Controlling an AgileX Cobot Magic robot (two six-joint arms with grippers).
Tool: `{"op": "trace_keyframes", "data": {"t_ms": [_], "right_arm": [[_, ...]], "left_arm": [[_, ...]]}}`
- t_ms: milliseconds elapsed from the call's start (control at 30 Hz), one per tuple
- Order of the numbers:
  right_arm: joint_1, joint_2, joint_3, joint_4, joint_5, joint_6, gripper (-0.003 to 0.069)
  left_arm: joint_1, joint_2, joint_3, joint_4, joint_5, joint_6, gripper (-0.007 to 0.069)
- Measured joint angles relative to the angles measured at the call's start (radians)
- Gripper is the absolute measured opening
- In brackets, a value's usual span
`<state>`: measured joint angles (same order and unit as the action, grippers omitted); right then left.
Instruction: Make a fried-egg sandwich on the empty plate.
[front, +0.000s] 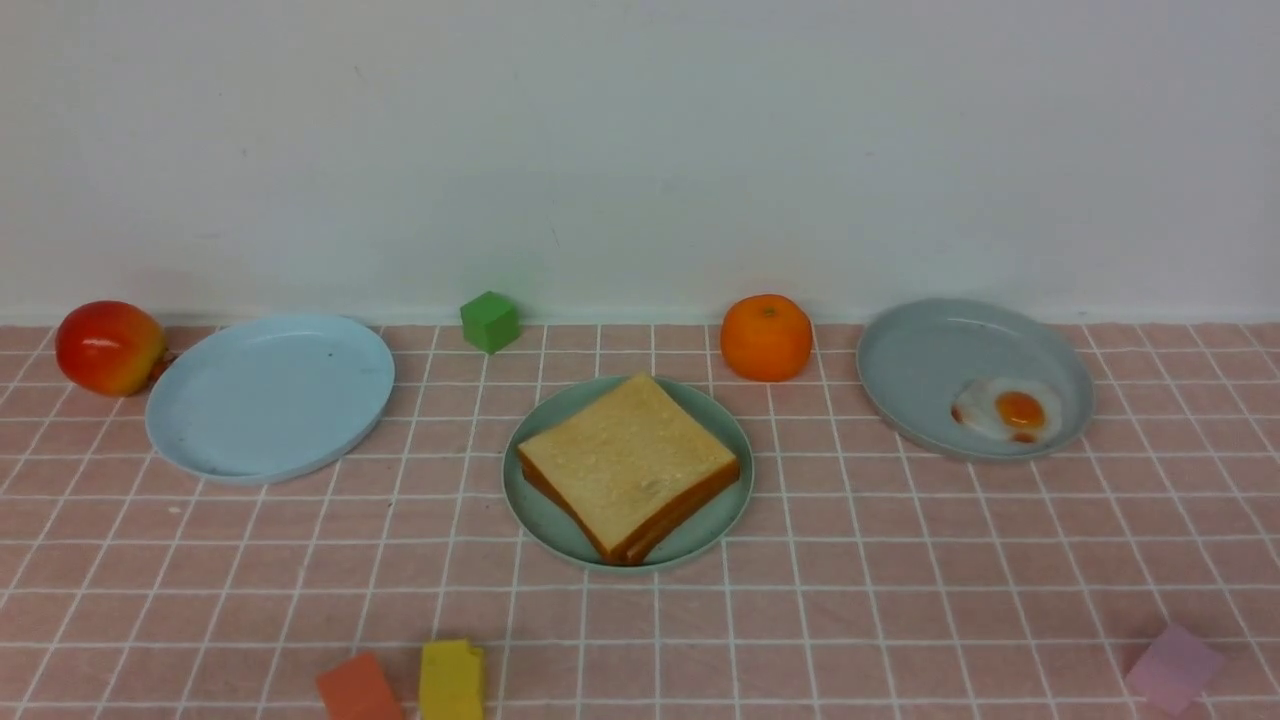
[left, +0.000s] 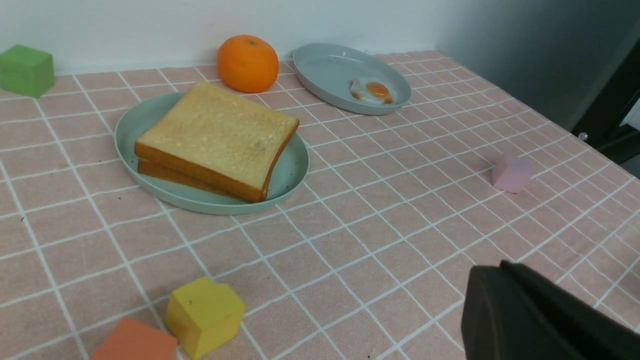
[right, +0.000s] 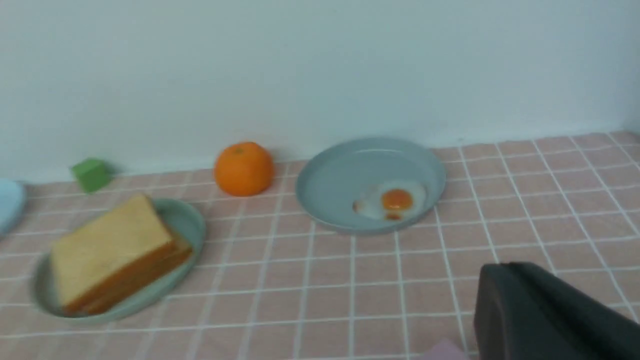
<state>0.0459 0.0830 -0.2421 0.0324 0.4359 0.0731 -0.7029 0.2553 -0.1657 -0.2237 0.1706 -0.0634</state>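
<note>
Two toast slices (front: 628, 462) already sit stacked on the mint-green plate (front: 722, 425) at the middle of the counter (front: 900, 560), so you are at the very end of the job, if not past it. Going left to right in the front view: a red apple (front: 108, 346) touches or nearly touches the rim of the bare pale blue plate (front: 270, 392), a green cube (front: 490, 321) stands near the wall, then comes the sandwich plate, an orange (front: 766, 336) just behind and to its right, and a grey-blue plate (front: 930, 340) carrying an egg (front: 1008, 410) with a deep orange-red yolk. That egg is not yours; leave it alone. The fried egg you want cannot be seen anywhere in the open; my judgement is that it lies hidden between the slices, though no white shows at the edges. Neither arm appears in the front view. In its own wrist view, the left tool (left: 537, 317) is clenched and holds nothing, hanging well above the counter; the right tool (right: 542, 312) is likewise clenched and empty, well short of the grey-blue plate. Next, you need only check that the top slice sits square and keep both arms clear.
</note>
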Motion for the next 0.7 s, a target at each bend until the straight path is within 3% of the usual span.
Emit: {"op": "trace_keyframes", "data": {"t_ms": [167, 700], "right_arm": [[-0.015, -0.087, 0.254, -0.032, -0.100, 0.014, -0.0001], [-0.016, -0.093, 0.261, -0.055, -0.054, 0.070, -0.0001]], "left_arm": [[0.000, 0.000, 0.000, 0.000, 0.001, 0.000, -0.0013], [0.000, 0.000, 0.000, 0.000, 0.002, 0.000, -0.0005]]}}
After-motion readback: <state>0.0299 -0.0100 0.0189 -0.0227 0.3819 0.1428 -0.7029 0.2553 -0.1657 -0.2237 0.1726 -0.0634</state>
